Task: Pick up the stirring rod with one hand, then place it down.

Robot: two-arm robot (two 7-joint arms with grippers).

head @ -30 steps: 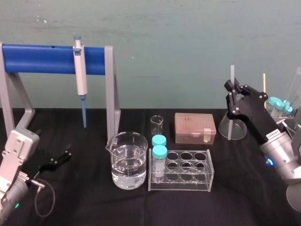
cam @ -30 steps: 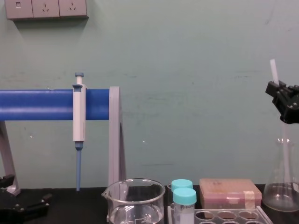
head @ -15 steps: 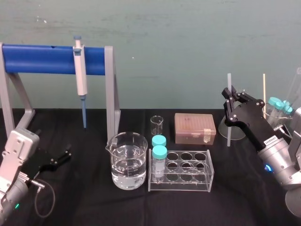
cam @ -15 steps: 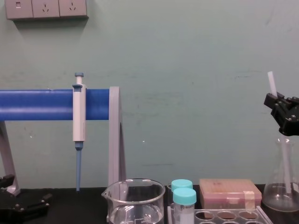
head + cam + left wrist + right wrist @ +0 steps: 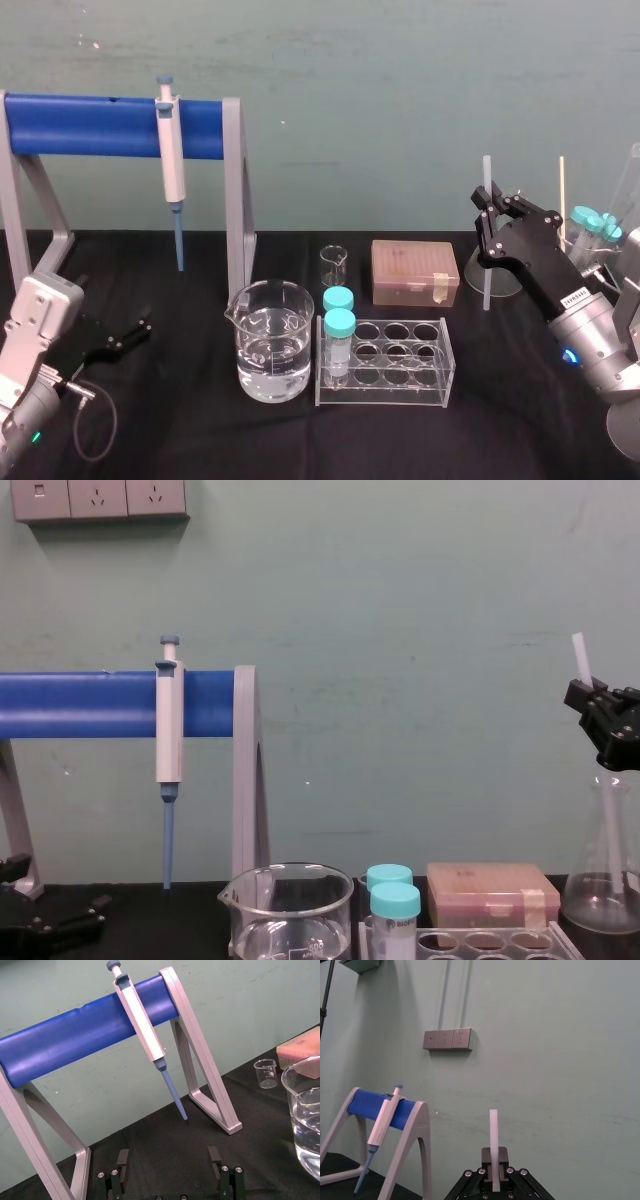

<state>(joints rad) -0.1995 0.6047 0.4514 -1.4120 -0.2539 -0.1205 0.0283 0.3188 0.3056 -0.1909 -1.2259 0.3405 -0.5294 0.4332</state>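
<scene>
Black surface (image 5: 180,410), teal wall (image 5: 400,100) behind. Right claw (image 5: 490,215) clamped on upright stirring rod (image 5: 487,285), near the flask (image 5: 512,280). Left claw (image 5: 125,335) parked low at left, fingers wide

right end effector (image 5: 489,207) — black, blocky | wrist (image 5: 597,350) — silver | label (image 5: 578,290) white
</scene>
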